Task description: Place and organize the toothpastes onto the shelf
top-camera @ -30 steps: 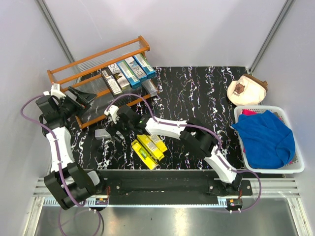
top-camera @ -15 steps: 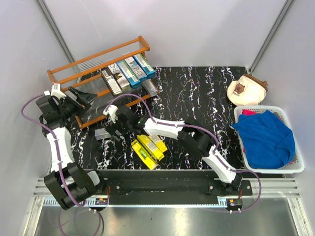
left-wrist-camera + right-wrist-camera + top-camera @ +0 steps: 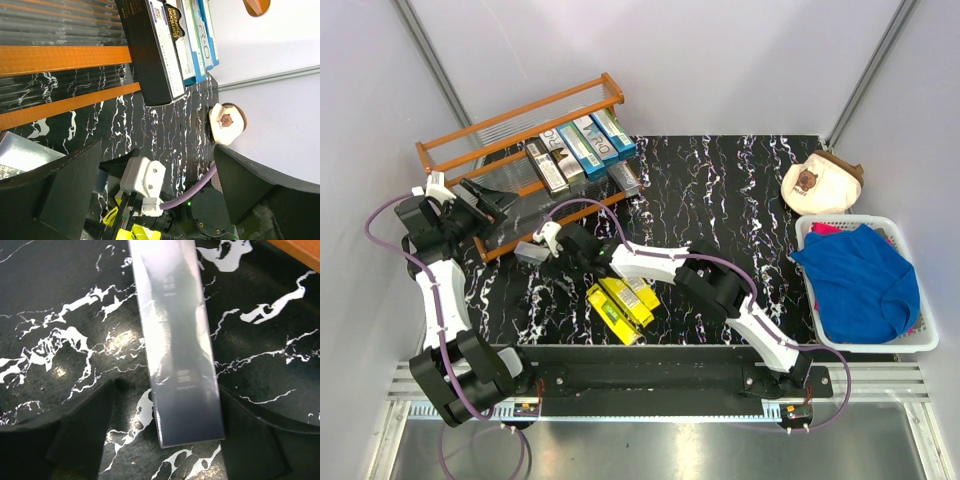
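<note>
Since the right gripper (image 3: 167,395) was lowered toward the table, the silver-grey toothpaste carton (image 3: 175,315) on the black marbled table (image 3: 740,190) is straddled by parted jaws, ungripped; the left gripper (image 3: 157,150) is held wide.

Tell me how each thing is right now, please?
left gripper: open, empty
right gripper: open around silver carton
silver carton: inside right gripper, not yet on shelf
yellow cartons: piled loose on table
shelved cartons: side by side on shelf
basket: holding blue cloth

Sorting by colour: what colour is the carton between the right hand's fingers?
The carton is silver-grey, clearest in the right wrist view.
</note>
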`<state>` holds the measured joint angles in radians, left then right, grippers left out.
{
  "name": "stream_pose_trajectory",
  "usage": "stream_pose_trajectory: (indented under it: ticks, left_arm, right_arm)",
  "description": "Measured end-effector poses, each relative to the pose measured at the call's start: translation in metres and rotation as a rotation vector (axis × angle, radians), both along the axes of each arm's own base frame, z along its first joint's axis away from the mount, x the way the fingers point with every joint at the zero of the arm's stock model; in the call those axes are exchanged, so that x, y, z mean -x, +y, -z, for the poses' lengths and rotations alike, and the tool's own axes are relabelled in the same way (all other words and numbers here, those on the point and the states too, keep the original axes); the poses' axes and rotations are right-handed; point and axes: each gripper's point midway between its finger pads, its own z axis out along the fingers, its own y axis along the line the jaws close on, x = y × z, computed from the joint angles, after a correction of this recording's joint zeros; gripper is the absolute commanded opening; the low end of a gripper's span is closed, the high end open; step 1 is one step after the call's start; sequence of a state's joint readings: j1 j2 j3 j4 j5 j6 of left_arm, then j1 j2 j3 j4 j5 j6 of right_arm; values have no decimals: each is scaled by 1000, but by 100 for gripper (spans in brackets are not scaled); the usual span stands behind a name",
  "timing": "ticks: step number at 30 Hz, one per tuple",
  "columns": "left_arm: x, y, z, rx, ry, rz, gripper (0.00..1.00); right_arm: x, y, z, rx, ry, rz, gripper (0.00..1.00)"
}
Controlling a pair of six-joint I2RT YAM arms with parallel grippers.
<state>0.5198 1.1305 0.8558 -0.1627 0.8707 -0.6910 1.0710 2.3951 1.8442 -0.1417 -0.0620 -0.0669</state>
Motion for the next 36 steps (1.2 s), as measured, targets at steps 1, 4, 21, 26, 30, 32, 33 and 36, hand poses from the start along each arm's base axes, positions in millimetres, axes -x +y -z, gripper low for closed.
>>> stream_pose_trajectory:
  ticks: [1, 4, 21, 26, 30, 32, 33, 36]
  left_arm:
    - [0, 0, 0, 1, 0, 1, 99]
    - [0, 0, 0, 2, 0, 1, 99]
    - [8, -7, -16, 1, -40, 7, 99]
    - [8, -7, -17, 5, -40, 8, 99]
    - [7, -16, -17, 6, -38, 33, 99]
    - [7, -28, -18, 3, -39, 66, 99]
    - [7, -36, -18, -2, -41, 88, 99]
    - [6, -61, -27, -28, -68, 164, 99]
  right_arm:
    - [0, 0, 0, -1, 3, 5, 74]
    - [-2, -1, 0, -10, 0, 28, 61]
    - [34, -58, -12, -13, 94, 104, 24]
    - [39, -82, -44, -41, 67, 148, 20]
    - [38, -88, -91, -120, 25, 174, 17]
    - [37, -89, -118, -173, 11, 184, 16]
    - [37, -90, -129, -195, 9, 188, 16]
    - [34, -99, -162, -273, 42, 198, 16]
